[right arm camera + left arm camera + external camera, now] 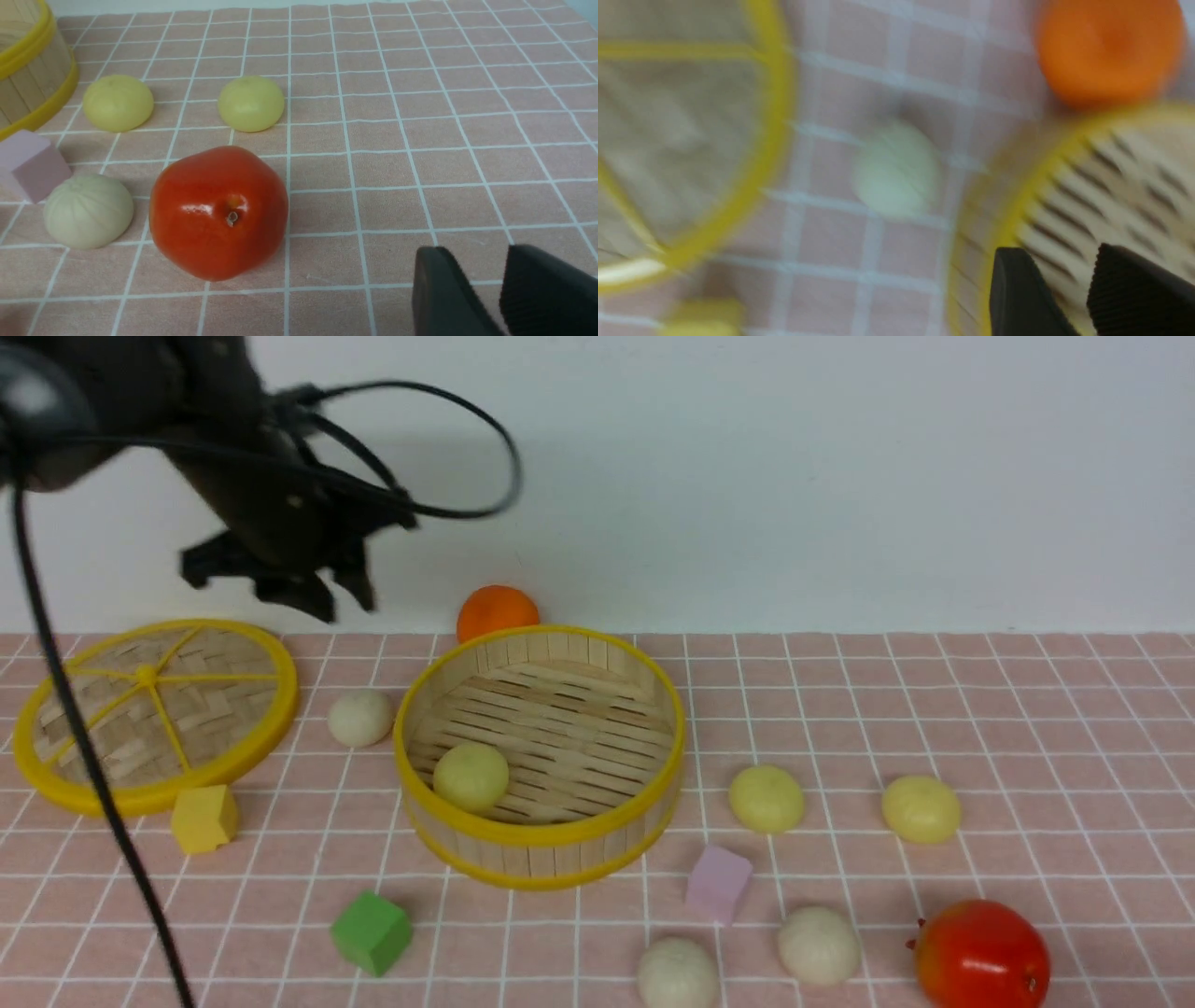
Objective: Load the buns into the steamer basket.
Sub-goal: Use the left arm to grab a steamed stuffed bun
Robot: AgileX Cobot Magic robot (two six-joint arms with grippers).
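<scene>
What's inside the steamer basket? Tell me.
One pale yellow bun sits on the slatted floor of the steamer basket; the floor directly beneath that bun is hidden.

The middle and back of the basket (560, 709) have lots of room, and its top is open. One yellow bun (471, 778) sits near the front left wall inside. A white bun (360, 718) is in the gap between the lid (205, 709) and the basket. The orange (497, 612) blocks the way just behind the basket.
</scene>
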